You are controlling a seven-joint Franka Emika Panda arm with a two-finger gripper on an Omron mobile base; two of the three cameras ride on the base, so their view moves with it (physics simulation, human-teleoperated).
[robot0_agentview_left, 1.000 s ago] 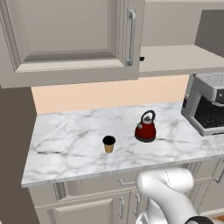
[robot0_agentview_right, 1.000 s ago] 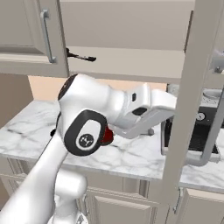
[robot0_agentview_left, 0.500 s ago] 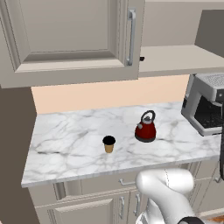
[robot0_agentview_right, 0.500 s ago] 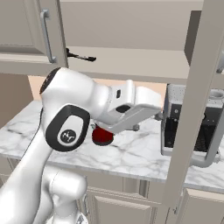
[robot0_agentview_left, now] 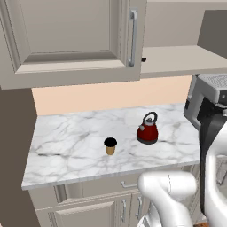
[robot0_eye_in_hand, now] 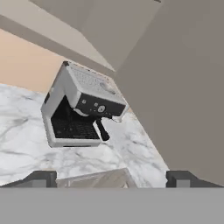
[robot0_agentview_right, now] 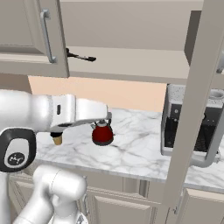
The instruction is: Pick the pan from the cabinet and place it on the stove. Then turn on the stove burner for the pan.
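Fingers [robot0_eye_in_hand: 112, 177] spread wide apart, nothing betw. them; espresso machine [robot0_eye_in_hand: 81, 109] just ahead on marble bench [robot0_eye_in_hand: 26, 144]. Pan handle [robot0_agentview_right: 81, 56] pokes from open cabinet [robot0_agentview_right: 131, 61] shelf; red kettle [robot0_agentview_right: 102, 133] on bench.

A: What's the desk [robot0_agentview_left: 80, 146] made of, by the look of it?
B: White marble with grey veins, smooth, with a soft sheen. The cabinet [robot0_agentview_left: 71, 40] door above it is matt taupe paint, and its long bar handle [robot0_agentview_left: 132, 37] looks like brushed metal.
A: And the kettle [robot0_agentview_left: 147, 129]?
B: Glossy red body, dark handle and lid knob. The small cup [robot0_agentview_left: 110, 146] beside it looks like tan paper or card with a dark top.
A: The coffee machine [robot0_eye_in_hand: 81, 107]?
B: Silvery brushed-metal casing, a black glossy front panel, and a dark grid tray.
A: The wall behind?
B: Flat matt peach. The robot arm [robot0_agentview_right: 39, 118] is smooth white plastic, slightly shiny, with dark joints.
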